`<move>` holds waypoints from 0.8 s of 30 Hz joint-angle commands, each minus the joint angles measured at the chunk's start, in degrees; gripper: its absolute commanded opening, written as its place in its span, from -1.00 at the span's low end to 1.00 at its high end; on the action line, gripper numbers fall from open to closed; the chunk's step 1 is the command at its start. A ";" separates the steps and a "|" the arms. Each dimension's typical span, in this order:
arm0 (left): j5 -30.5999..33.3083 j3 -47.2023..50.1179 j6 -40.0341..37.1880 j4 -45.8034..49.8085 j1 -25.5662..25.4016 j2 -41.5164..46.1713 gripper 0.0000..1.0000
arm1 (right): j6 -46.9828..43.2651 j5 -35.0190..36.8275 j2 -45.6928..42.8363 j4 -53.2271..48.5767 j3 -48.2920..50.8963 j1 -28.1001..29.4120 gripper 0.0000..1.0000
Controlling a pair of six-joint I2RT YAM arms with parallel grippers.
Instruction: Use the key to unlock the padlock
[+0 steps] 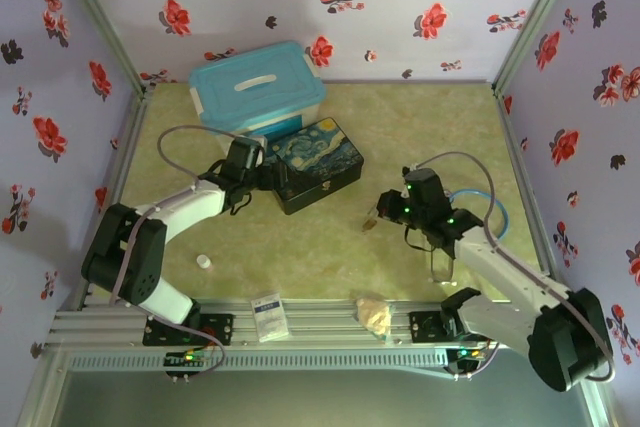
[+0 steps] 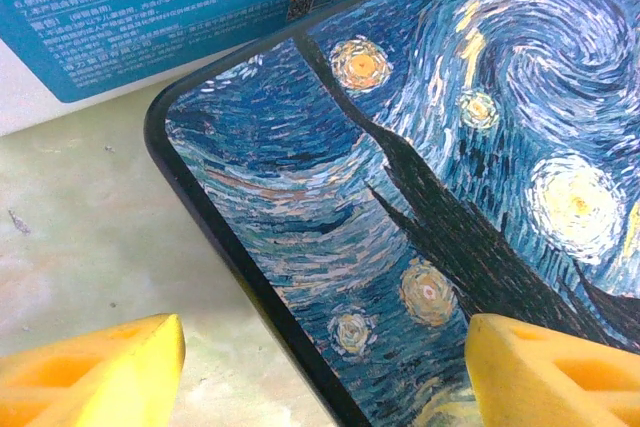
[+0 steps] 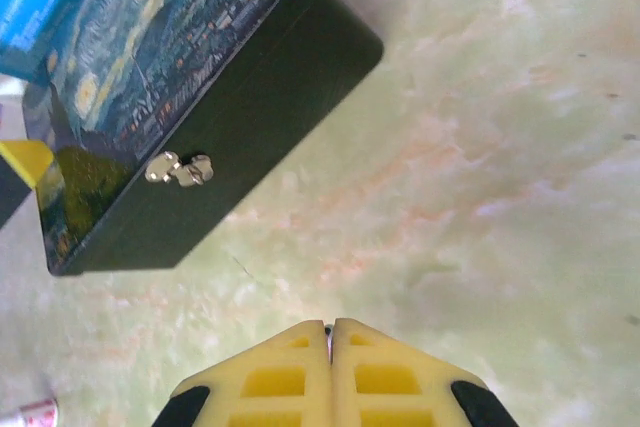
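Pinching the key [image 3: 328,329], shut right jaws point toward painted box [image 3: 262,87].

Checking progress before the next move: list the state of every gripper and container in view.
left gripper: open, straddling the painted box's corner.
right gripper: shut, pads together.
painted box: lid closed.
clasp: nothing hanging from it.
blue bin: lid on.

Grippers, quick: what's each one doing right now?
Left gripper: open, holding nothing, over the painted box corner.
Right gripper: shut; anything pinched cannot be told.
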State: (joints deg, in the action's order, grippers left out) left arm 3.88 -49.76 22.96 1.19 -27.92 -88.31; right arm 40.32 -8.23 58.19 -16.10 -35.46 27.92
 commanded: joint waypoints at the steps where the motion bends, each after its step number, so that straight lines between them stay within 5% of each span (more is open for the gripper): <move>1: -1.68 1.00 0.18 1.63 0.32 2.83 0.55 | -7.32 -1.25 1.95 -17.17 -1.86 -1.62 -1.00; 17: -2.17 4.75 2.92 6.53 -0.09 17.55 0.65 | -6.98 -6.14 20.54 3.00 -0.08 -2.32 -1.00; 24: 1.46 11.97 6.98 2.33 -9.70 19.94 0.88 | -9.92 -3.52 22.66 3.90 0.00 -2.40 -0.73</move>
State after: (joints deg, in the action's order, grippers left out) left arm 3.31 -40.75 27.40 4.91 -33.23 -69.91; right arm 32.67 -13.52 80.42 -13.41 -35.20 25.85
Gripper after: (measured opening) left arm 0.914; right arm 0.122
